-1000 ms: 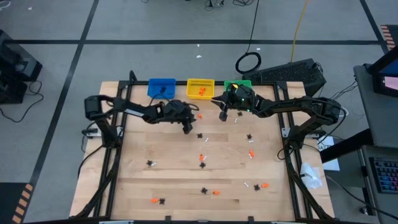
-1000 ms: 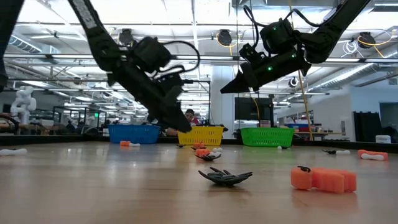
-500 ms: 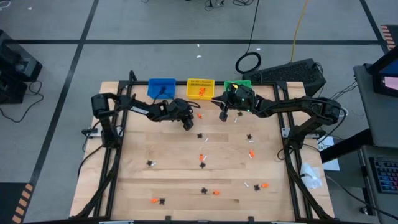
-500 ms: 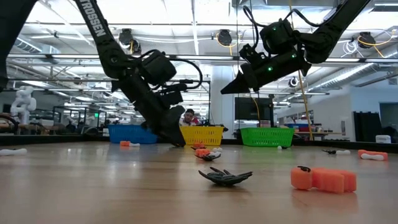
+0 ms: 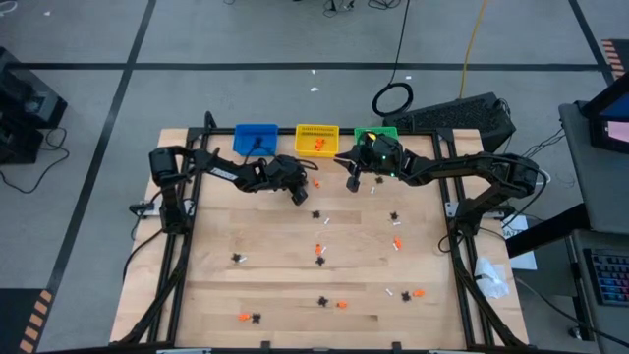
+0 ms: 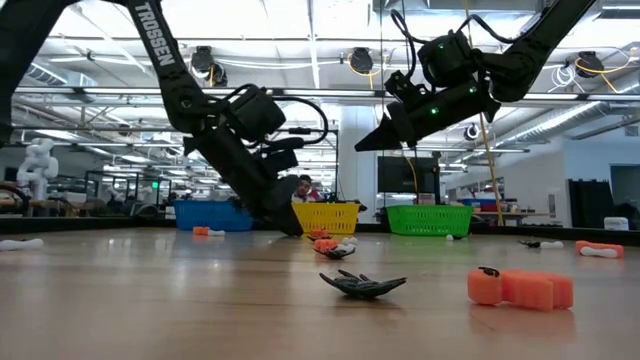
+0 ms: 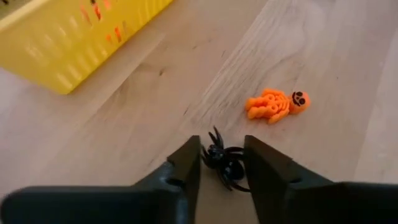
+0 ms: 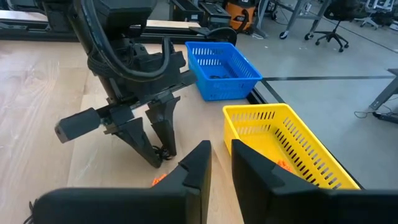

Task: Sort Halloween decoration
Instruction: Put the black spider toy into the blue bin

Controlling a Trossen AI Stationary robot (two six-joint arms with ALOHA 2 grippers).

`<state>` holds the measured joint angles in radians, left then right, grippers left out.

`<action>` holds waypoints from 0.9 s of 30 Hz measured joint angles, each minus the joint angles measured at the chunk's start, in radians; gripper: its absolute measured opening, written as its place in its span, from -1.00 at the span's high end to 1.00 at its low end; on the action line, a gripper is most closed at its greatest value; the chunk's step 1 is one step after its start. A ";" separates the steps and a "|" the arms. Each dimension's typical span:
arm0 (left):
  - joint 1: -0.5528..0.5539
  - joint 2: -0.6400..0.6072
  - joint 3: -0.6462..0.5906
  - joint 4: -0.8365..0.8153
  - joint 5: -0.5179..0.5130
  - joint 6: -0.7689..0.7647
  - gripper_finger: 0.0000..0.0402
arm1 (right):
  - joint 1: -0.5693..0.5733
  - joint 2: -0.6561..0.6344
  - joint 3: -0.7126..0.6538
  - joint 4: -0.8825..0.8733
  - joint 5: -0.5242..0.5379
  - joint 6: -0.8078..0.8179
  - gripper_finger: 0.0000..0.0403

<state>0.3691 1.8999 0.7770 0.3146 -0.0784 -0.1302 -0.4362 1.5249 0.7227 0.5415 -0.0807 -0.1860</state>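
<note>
Worktop (image 5: pixel 275 285), far edge: left pincer (image 7: pixel 222 163) down, fingers narrowly straddling a black spider (image 7: pixel 225 165) (orange skeleton (image 7: pixel 276 104) beside); right pincer (image 5: pixel 352 183) raised, narrow gap, empty.

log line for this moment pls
left gripper: down at table, around black spider | orange skeleton: beside, apart | right gripper: raised near green bin

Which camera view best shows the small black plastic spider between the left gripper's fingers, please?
The left wrist view: the small black plastic spider fills the gap in the left gripper, on the wooden table. The right wrist view shows a speck, the high view only the arm above it, and the low view hides it.
</note>
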 joint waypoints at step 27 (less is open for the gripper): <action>0.069 -0.468 -0.005 -0.387 -0.070 0.112 0.97 | 0.000 0.000 0.000 -0.015 0.000 -0.009 0.73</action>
<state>0.4378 1.4324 0.7719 -0.0720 -0.1486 -0.0177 -0.4365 1.5249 0.7227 0.5266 -0.0803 -0.1952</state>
